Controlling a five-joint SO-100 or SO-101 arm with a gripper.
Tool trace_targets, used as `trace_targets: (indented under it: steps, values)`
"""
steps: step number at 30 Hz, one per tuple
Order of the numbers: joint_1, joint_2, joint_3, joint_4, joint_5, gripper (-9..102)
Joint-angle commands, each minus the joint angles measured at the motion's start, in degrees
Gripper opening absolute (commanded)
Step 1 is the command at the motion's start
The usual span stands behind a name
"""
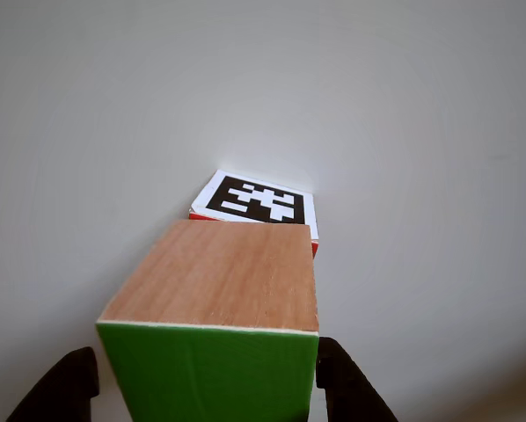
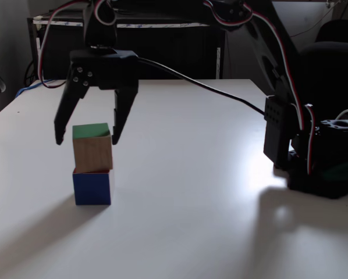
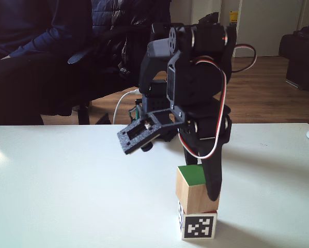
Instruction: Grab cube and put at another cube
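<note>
Item: the cube (image 2: 92,147), wooden, one bright green face uppermost in a fixed view, plain light-wood sides; position: stacked directly on another cube (image 2: 93,187), resting slightly askew so that its edges do not line up with those below; in a fixed view (image 3: 195,190) the green face again lies on top and the stack stands near the front edge of the white surface (image 3: 66,196). Item: another cube, lower member of the stack, showing a blue side in one fixed view and black-and-white pixel markers on two sides in the other (image 3: 198,226); in the other view its marker face (image 1: 259,201) appears beyond the wooden cube (image 1: 215,316), with a thin red-orange edge beneath the marker. Item: gripper (image 2: 87,138), black, hanging tips-down over the stack; jaws spread apart, one finger on each side of the green-faced cube with a visible gap at each side in that fixed view; in the other view two dark fingertips (image 1: 65,387) flank the green face at the lower corners, apart from it. Item: arm base (image 2: 328,163), black, standing on the surface well apart from the stack, red and white wires running along the links. Item: seated person (image 3: 35,57) in dark clothing behind the surface.
</note>
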Motion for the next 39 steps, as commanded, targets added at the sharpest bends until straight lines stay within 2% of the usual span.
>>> trace_targets:
  steps: [1,6,16,18,21,22,23,26,32,39]
  values:
    - [-1.1,5.4,1.3,0.3,-0.4,38]
    - [-4.2,19.8,12.4,0.3,0.0,39]
    - [-10.6,66.4,35.8,-0.7,4.2,39]
    - [-10.1,73.6,41.8,-3.5,5.1,39]
    - [-8.0,81.7,52.6,-8.6,6.4,30]
    - [-6.9,84.4,56.4,-10.6,6.9,24]
    - [-5.8,87.0,60.1,-12.8,6.9,13]
    - [-1.8,92.4,67.0,-19.0,1.8,1]
    - [6.6,95.8,82.5,-32.3,-1.1,0]
    - [8.0,103.2,105.9,-45.8,0.7,0]
